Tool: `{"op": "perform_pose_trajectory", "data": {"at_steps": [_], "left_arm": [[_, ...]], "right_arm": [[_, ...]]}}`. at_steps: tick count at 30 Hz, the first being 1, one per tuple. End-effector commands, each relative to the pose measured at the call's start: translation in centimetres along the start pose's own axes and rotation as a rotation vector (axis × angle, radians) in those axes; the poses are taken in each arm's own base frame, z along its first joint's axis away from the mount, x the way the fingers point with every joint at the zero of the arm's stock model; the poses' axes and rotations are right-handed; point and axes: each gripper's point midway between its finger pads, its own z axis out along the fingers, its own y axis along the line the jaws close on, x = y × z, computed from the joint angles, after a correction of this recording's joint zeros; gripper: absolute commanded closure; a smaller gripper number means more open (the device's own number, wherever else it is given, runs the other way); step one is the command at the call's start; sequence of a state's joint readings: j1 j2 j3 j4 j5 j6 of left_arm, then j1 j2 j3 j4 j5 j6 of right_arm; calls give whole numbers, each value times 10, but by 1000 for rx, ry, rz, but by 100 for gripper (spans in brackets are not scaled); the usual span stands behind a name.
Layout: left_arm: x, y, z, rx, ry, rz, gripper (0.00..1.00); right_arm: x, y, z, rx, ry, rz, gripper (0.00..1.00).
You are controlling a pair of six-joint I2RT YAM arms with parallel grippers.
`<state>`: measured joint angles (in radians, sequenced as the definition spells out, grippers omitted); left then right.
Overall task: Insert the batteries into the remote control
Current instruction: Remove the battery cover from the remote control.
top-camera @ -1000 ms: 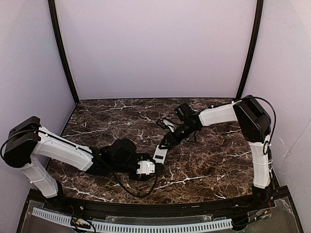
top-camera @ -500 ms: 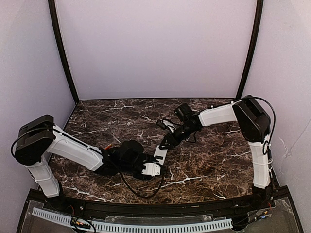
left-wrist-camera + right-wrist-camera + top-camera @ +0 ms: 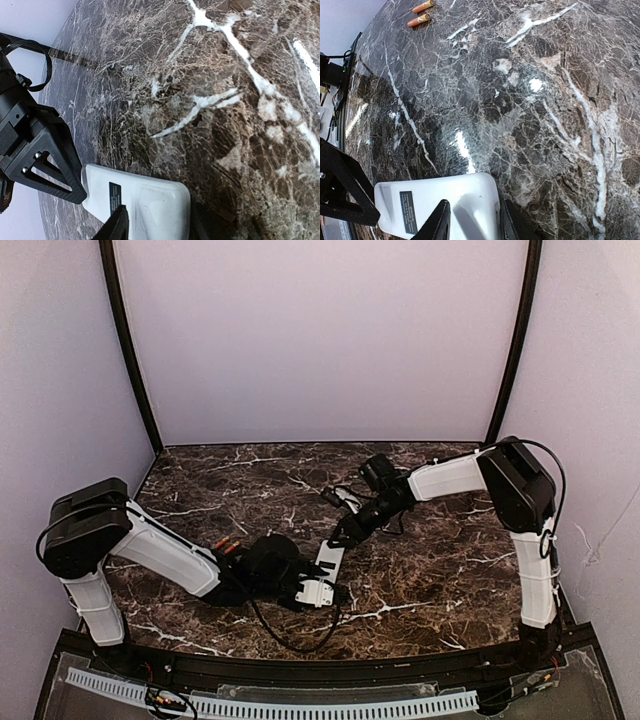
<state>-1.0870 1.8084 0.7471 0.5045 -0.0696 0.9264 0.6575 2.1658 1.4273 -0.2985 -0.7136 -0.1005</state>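
Left claw (image 3: 157, 227): its two fingers flank one end of the remote control (image 3: 145, 202). Whether the jaws clamp this end or only stand beside it cannot be told.

Right claw (image 3: 471, 225): its fingers flank the opposite end of the remote control in the same way, and its grip cannot be told either. The two claws face each other with the remote control between them, its white side with a dark label facing up.

The batteries (image 3: 418, 20) lie side by side on the marble table (image 3: 440, 570), well ahead of the right claw and behind the left claw, beside its forearm.
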Motion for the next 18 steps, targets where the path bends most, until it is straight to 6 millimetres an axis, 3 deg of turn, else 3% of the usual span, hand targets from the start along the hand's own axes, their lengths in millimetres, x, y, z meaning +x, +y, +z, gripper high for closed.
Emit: {"op": "perform_pose_trajectory", "data": {"at_steps": [1, 18], "left_arm": [[4, 0, 1, -26, 12, 29, 58], [9, -5, -4, -35, 21, 33, 77]], "right_arm": [[14, 1, 11, -27, 40, 17, 67], [17, -1, 13, -21, 46, 21, 71]]}}
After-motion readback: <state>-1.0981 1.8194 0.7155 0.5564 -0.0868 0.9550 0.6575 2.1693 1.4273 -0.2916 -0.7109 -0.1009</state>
